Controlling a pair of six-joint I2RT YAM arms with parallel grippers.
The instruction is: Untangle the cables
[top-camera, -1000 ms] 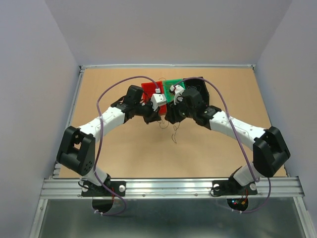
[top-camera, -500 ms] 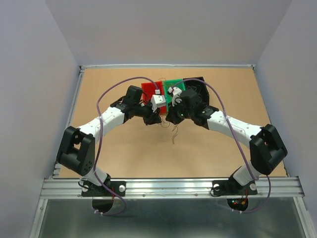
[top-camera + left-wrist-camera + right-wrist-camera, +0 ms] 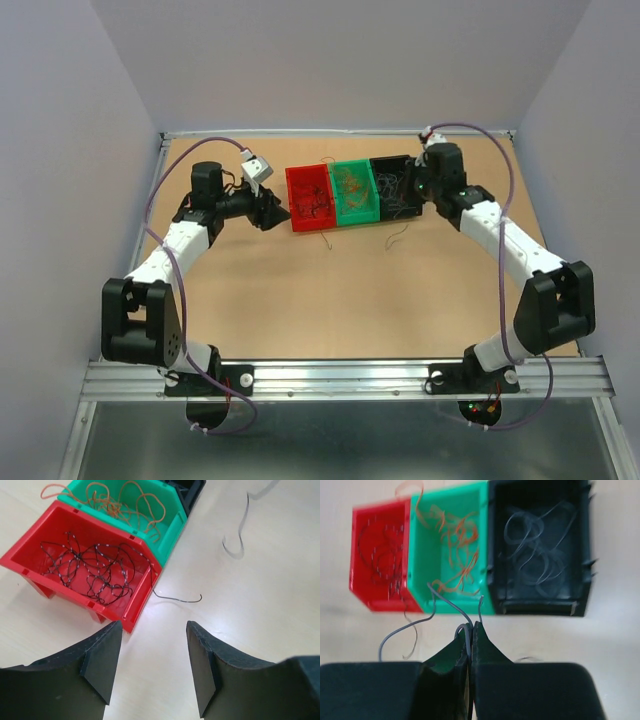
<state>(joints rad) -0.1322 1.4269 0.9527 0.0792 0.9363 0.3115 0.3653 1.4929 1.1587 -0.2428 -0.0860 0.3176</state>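
The cables are thin curly wires sorted in three bins. Dark wires lie in the red bin, and one strand trails out onto the table. Orange wires fill the green bin, and grey wires lie in the black bin. My right gripper is shut on a grey wire in front of the bins; that grey wire dangles toward the table. My left gripper stands open and empty, just left of the red bin.
The three bins stand side by side at the back middle of the tan table. Raised table edges and grey walls close in the sides and back. The arms' purple cables arc above the table.
Both arms have pulled apart from the middle, uncovering the bins. The left swung left and opened. The right shut on the grey wire and drew back to the right.
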